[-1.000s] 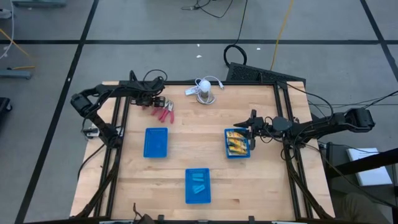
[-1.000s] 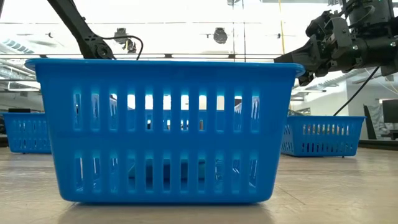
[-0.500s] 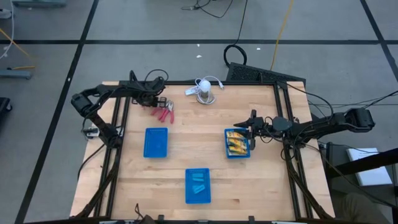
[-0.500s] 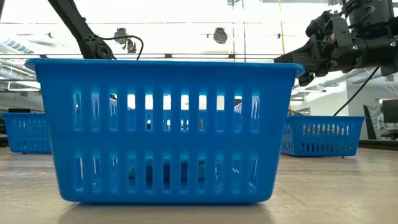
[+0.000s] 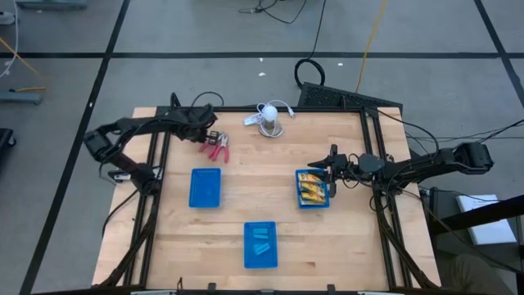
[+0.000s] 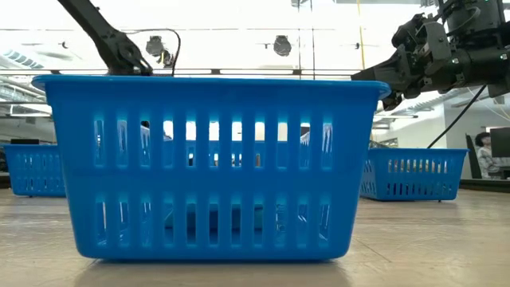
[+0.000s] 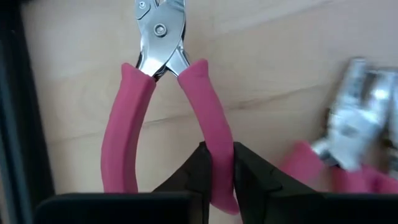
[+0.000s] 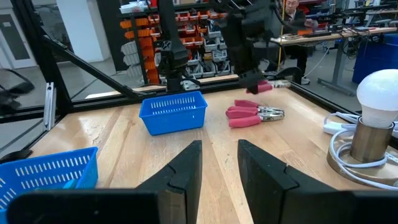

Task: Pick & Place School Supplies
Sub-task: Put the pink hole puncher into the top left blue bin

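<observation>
Table back-left: left hand [image 7: 217, 165] clamps red-handled tool [image 7: 163, 93] handle, tool tip cropped; right hand [image 8: 219, 163] parted, idle.

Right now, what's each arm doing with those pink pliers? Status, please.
Left gripper fingers shut on one handle of the pink pliers, far-left table corner. Two more pairs lie beside. Right gripper open, above the tray of yellow boxes. Nothing in the way.

3 blue baskets [image 5: 205, 188], 3 pink-handled pliers [image 7: 163, 106], 1 white lamp [image 5: 269, 116]
</observation>
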You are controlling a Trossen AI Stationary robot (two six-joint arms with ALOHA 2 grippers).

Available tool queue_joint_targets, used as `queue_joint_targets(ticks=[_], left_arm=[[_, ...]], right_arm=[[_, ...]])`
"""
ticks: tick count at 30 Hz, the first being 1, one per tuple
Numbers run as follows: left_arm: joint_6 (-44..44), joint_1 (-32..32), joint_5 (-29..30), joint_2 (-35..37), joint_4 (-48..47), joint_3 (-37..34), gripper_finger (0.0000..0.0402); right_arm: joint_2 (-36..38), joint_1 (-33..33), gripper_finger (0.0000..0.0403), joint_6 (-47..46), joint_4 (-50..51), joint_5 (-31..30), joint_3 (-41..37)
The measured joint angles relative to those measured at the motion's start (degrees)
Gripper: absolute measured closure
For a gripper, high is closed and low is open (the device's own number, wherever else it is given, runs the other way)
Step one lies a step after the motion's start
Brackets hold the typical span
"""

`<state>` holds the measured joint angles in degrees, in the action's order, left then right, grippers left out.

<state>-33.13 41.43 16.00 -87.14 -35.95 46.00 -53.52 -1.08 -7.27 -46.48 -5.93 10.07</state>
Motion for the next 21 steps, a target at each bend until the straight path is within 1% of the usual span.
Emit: queue_joint_targets(ticks=[4,9,12,15,21], left_arm=[[-2.8,-4.7,0.4,6.8,-4.6,0.0,0.0361],[-8.5,-14.5,0.5,14.6,-8.6,0.0,0.0359],[-13.0,-21.8,0.4,18.3,-10.8,0.1,0.0352],[-19.6,-29.8,0.5,20.7,-13.4,0.1,0.0360],[-34.3,-47.1,3.7,22.0,-14.3,0.1,0.0362]], right_arm=[[0.0,0.0,0.0310,0.0,0.0,0.0,0.0],[0.0,0.0,0.0310,0.0,0.0,0.0,0.0],[0.0,0.0,0.0310,0.0,0.0,0.0,0.0],[0.0,0.0,0.0310,-0.2,0.0,0.0,0.0],[0.0,0.0,0.0310,-0.9,0.0,0.0,0.0]])
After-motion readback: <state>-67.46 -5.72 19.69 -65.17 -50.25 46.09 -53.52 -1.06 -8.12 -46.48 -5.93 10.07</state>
